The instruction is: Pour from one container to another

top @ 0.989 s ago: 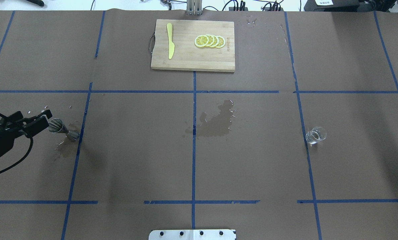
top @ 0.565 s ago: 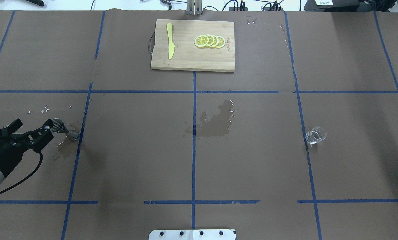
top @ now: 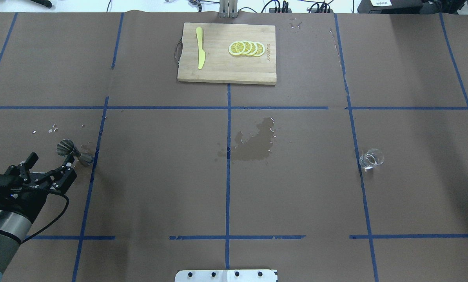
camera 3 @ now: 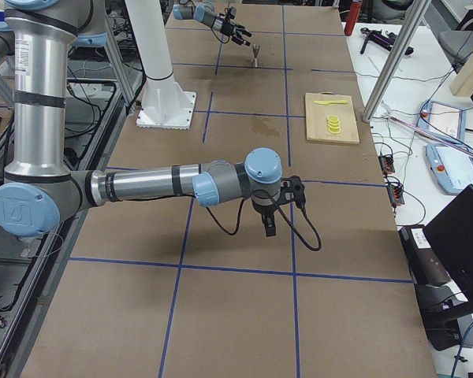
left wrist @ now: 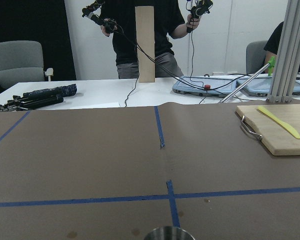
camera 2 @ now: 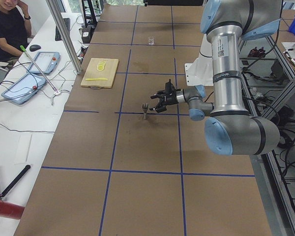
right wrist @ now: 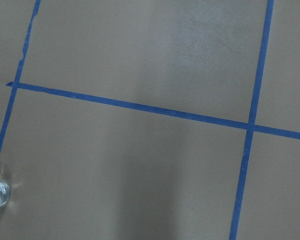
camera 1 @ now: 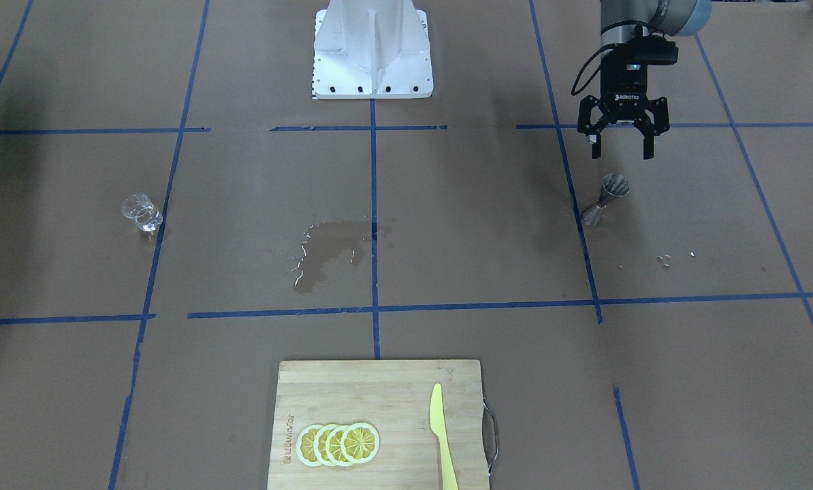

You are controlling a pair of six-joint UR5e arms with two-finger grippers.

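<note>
Hovering at the lower left of the overhead frame, the left pincer (top: pixel 53 166) gapes open and empty, just below the jigger (top: pixel 71 152), which stands upright on the desk (top: pixel 159 176). The glass (top: pixel 371 159) stands well apart at mid-right, with a wet stain (top: pixel 253 147) between them. The right pincer (camera 3: pixel 268 223) shows only in the side view, well above the desk; it is open.

Our right tool (camera 3: pixel 269 227), near us, points down over the brown paper-covered bench (camera 3: pixel 244 307); our far left tool (camera 3: pixel 243 31) hangs near the hourglass-shaped silver metal jigger (camera 3: pixel 256 53).
</note>
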